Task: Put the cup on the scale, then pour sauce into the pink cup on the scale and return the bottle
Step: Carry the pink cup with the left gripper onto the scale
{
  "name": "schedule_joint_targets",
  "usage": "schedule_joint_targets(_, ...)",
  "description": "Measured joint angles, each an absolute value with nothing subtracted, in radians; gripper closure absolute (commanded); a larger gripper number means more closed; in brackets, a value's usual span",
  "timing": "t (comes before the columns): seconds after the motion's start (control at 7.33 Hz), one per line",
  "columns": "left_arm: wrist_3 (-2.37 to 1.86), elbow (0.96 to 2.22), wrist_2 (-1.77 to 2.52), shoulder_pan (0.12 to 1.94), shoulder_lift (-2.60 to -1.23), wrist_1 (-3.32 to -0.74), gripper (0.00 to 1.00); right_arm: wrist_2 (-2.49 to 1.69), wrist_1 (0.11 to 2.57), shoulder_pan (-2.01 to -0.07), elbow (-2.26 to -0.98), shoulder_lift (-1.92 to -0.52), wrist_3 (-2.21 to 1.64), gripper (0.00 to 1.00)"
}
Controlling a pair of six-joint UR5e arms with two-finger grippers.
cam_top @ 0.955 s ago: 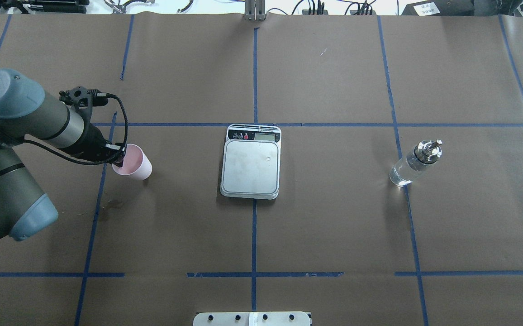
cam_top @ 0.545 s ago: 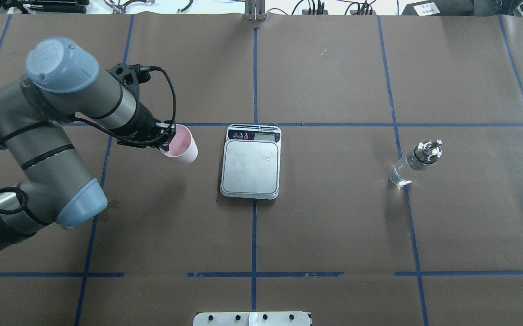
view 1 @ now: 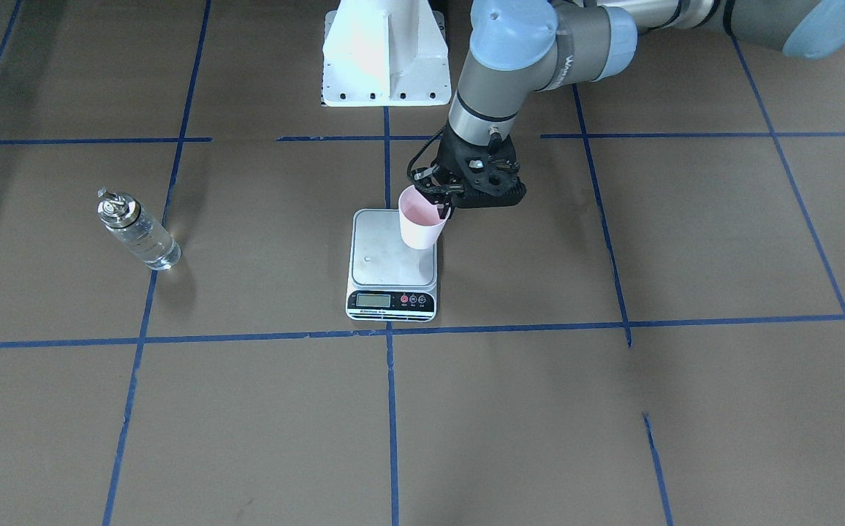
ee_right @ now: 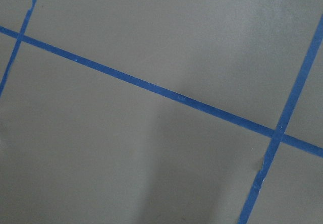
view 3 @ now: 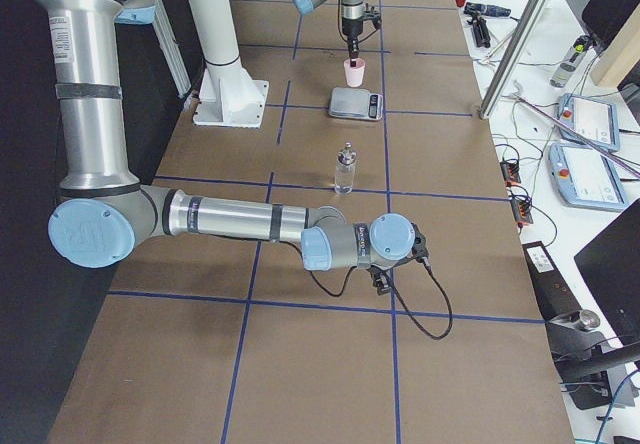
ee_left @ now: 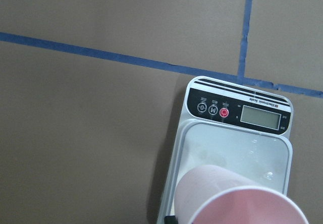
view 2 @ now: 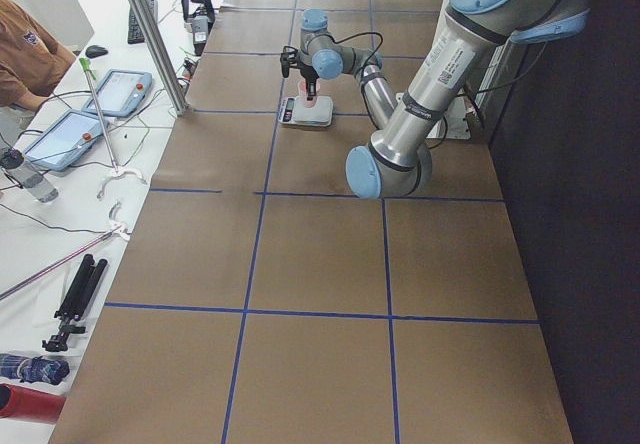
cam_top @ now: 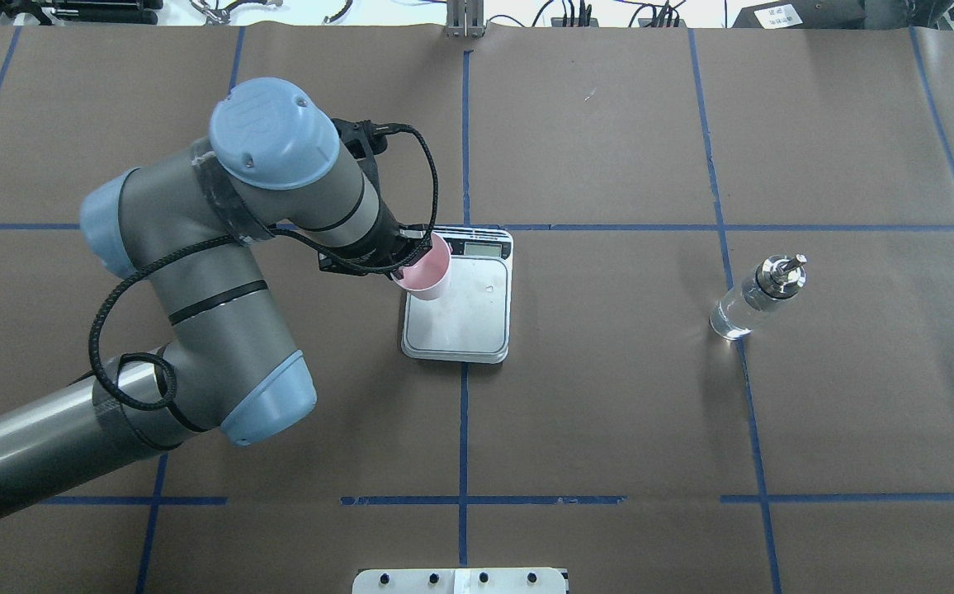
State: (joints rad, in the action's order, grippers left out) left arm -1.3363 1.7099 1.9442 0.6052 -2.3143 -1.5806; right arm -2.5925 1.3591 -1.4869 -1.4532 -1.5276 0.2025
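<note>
Left gripper (view 1: 443, 207) clenched on the rim of the cup (view 1: 419, 226), one finger inside the pink wall and one outside, as far as the front-facing view shows. Cup upright, mouth up, empty.

Position: cup hangs over the scale (view 1: 391, 256), not resting on it. Overhead and front-facing views disagree on where it sits over the plate, which I read as height parallax. Left wrist view puts the cup's base near the plate's left edge, short of the middle. Height above plate: cannot tell.

Bottle (cam_top: 753, 301) stands upright on the counter (cam_top: 609, 396), well apart from the scale on the robot's right side, with clear sauce (cam_top: 733, 318) inside. Untouched.

Right gripper (view 3: 384, 276) rests low near the counter, far from everything; it shows only in the exterior right view, open. Its wrist camera shows only brown paper and blue tape.

Step in hand (judgement): placing cup on scale, not yet done.

Risks:
- Lowering here would land the base near the plate's edge; part overhang would tip an empty paper cup.
- Letting go while aloft: cup drops and topples or rolls off.
- Rim pinch may dent the thin wall, or drag the light cup over as the fingers leave.
- Drifting toward the black strip could press a button.
</note>
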Motion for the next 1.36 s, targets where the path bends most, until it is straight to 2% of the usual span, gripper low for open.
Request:
schedule_joint_targets(0.27,-1.337,1.646,1.891,0.571,-2.368,-1.575,1.0,-2.594,1.359,-1.487,-1.454,-1.528,0.202,0.0)
schedule_joint_targets(0.68,-1.336,1.617,1.869,0.543,-2.378,-1.576,1.0,-2.613,1.359,-1.486,-1.451,-1.528,0.202,0.0)
schedule_joint_targets(0.82,-1.336,1.614,1.868,0.536,-2.378,-1.579,0.88,-2.617,1.359,-1.486,-1.45,-1.528,0.202,0.0)
schedule_joint_targets(0.95,-1.336,1.612,1.868,0.532,-2.379,-1.582,0.82,-2.622,1.359,-1.486,-1.449,-1.528,0.202,0.0)
schedule_joint_targets(1.36,-1.334,1.61,1.868,0.531,-2.377,-1.6,0.81,-2.627,1.36,-1.485,-1.448,-1.526,0.203,0.0)
